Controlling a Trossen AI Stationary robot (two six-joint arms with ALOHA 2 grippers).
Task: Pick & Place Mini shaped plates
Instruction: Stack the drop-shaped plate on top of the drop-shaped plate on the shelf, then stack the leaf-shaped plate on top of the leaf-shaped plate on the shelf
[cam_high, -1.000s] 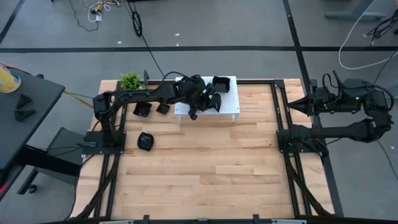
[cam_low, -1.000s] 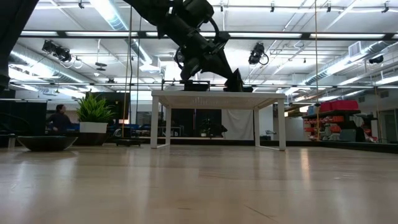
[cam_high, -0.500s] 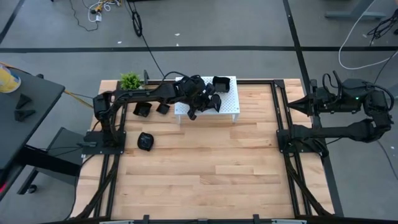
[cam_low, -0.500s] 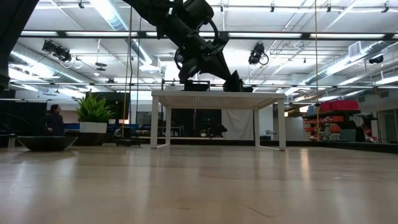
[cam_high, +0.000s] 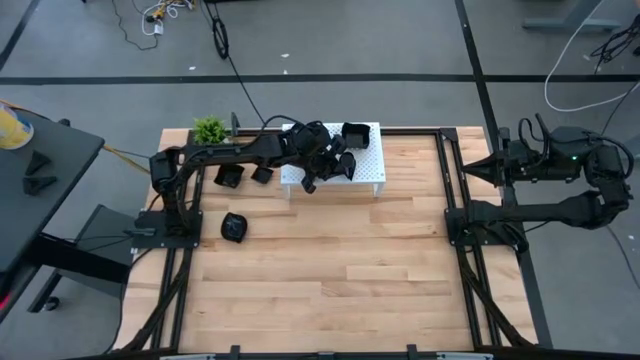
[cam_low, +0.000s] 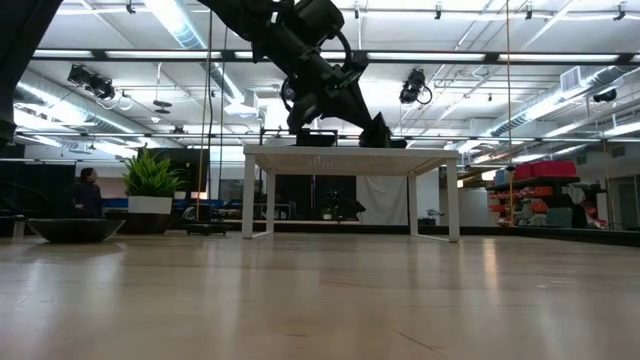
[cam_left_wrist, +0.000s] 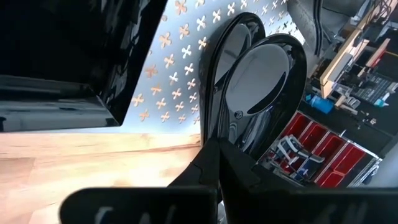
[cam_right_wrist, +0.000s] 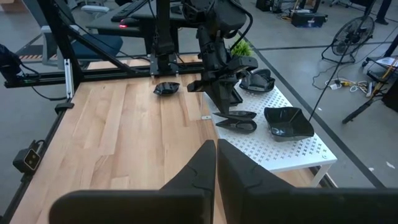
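Two glossy black teardrop plates lie side by side on the white perforated stand, also visible in the right wrist view. My left gripper reaches over the stand and is shut at the nearer plate's narrow end. A square plate rests on the stand's far edge. Three more black plates sit on the wooden table at the left. My right gripper waits shut at the right side, touching nothing. My left gripper pinches the rim at the narrow end of the nearer teardrop plate between its two fingertips. The fingers slant down from the table's left side, along the plate's length. The plate's wide end lies on the stand beside the second teardrop plate.
A small green plant stands at the far left corner of the table. Another black plate sits on the stand close beside my left gripper. Bare wood fills the near half of the table.
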